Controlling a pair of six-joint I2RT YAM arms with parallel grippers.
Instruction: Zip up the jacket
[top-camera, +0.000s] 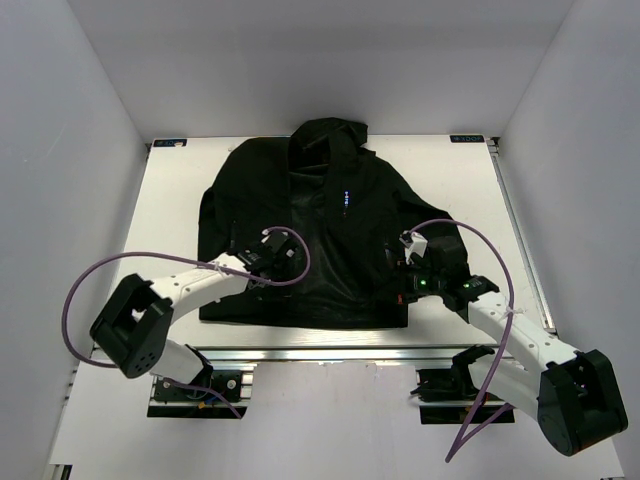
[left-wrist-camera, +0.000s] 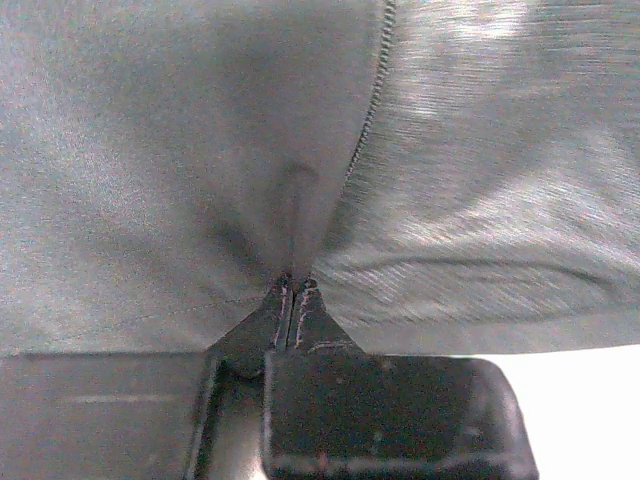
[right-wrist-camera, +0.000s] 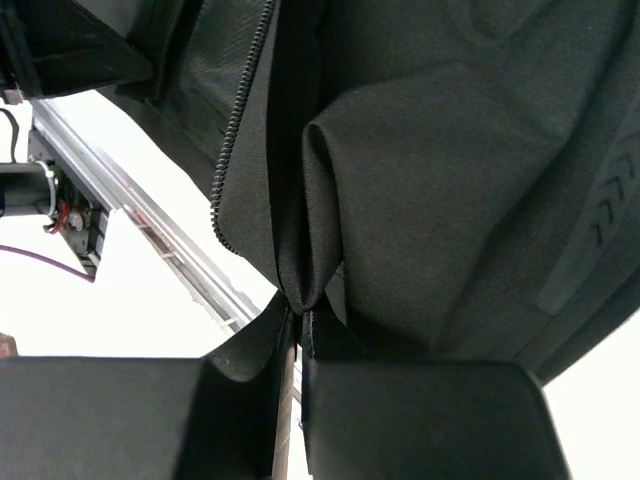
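The black hooded jacket (top-camera: 320, 215) lies flat on the white table, hood at the far side, front open in its lower part. My left gripper (top-camera: 262, 268) is shut on a pinched fold of the jacket fabric (left-wrist-camera: 295, 215) near the lower left front; a line of zipper teeth (left-wrist-camera: 372, 100) runs just right of the fold. My right gripper (top-camera: 405, 272) is shut on a fold of jacket fabric (right-wrist-camera: 320, 200) at the lower right front, beside a zipper edge (right-wrist-camera: 240, 110) that hangs free. Tiny marks (top-camera: 346, 197) show on the chest.
The white table (top-camera: 480, 200) is walled by white panels on three sides. An aluminium rail (top-camera: 330, 355) runs along the near edge by both arm bases; it also shows in the right wrist view (right-wrist-camera: 150, 215). Purple cables loop from both arms.
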